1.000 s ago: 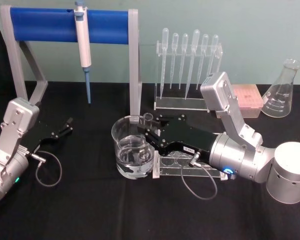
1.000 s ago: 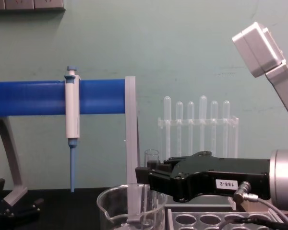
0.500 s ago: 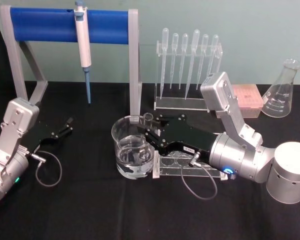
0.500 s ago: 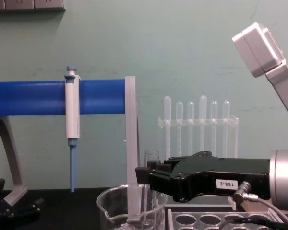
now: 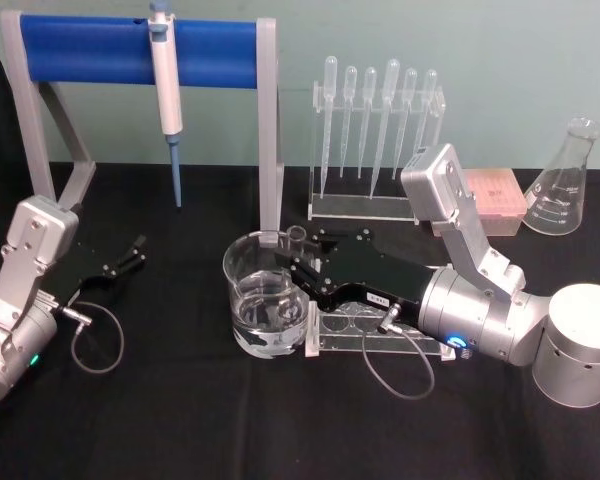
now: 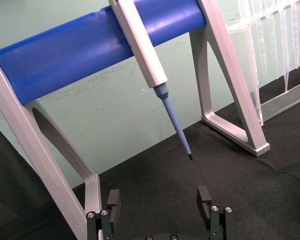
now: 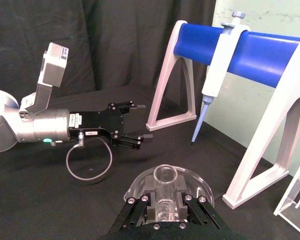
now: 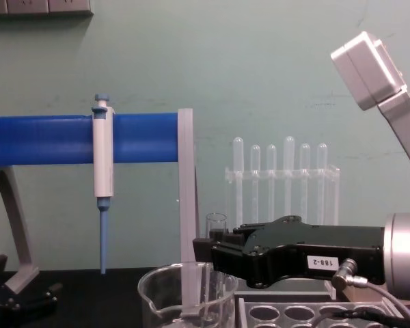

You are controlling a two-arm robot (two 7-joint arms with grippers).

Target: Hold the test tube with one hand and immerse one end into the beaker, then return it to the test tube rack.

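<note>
My right gripper [image 5: 302, 264] is shut on the test tube [image 5: 296, 236], holding it upright at the right inner side of the beaker [image 5: 250, 300]. The tube's flared rim [image 8: 216, 219] stands above the black jaws, and its lower part goes down inside the beaker [image 8: 171, 301], which holds clear liquid. From the right wrist view I look down the tube's mouth [image 7: 165, 175] with the beaker rim [image 7: 138, 186] under it. I cannot tell how deep the tube's end sits. My left gripper [image 5: 133, 251] rests open on the black cloth at the left, also seen in the left wrist view [image 6: 159, 200].
A clear tube rack [image 5: 380, 340] lies under my right wrist, touching the beaker. A blue-barred stand [image 5: 100, 50] with a hanging pipette [image 5: 165, 85] is at the back left. A rack of plastic pipettes [image 5: 378, 130], a pink box [image 5: 496, 200] and a conical flask [image 5: 566, 185] stand at the back right.
</note>
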